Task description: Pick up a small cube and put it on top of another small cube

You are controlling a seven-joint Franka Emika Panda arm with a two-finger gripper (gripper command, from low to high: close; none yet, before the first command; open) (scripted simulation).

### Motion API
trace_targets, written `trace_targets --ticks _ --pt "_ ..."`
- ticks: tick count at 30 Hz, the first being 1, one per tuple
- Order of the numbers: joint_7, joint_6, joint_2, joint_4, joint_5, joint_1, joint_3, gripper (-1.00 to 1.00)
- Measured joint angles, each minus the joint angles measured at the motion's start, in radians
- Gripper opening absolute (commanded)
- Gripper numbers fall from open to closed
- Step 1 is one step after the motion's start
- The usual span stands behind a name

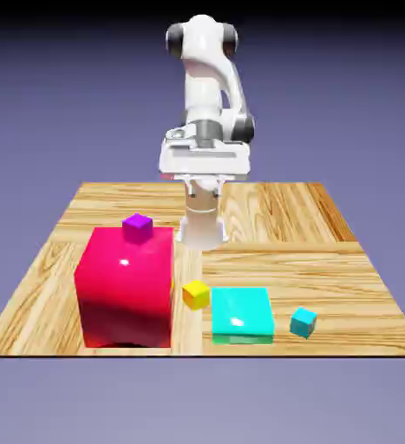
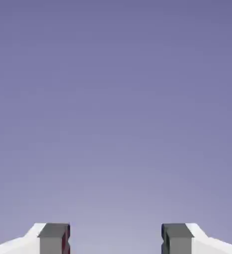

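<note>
two fingers [image 2: 116, 239] are standing wide apart with nothing between them, facing only backdrop. i'm seeing the small teal cube [image 1: 303, 322] sitting on the tabletop [image 1: 327, 260] just beside the flat teal block [image 1: 241, 314], the yellow cube [image 1: 196, 294] touching that block's other side.

The big block [image 1: 125, 287] carries a tiny cube [image 1: 137, 226], forward of the jaws; flat block [image 1: 241, 313] sits between two small cubes [image 1: 196, 294] [image 1: 303, 322].
</note>
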Motion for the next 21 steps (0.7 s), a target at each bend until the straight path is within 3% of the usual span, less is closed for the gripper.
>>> trace_targets --ticks 21 --pt "-0.651 -0.405 0.729 0.387 -0.913 0.283 0.19 0.0"
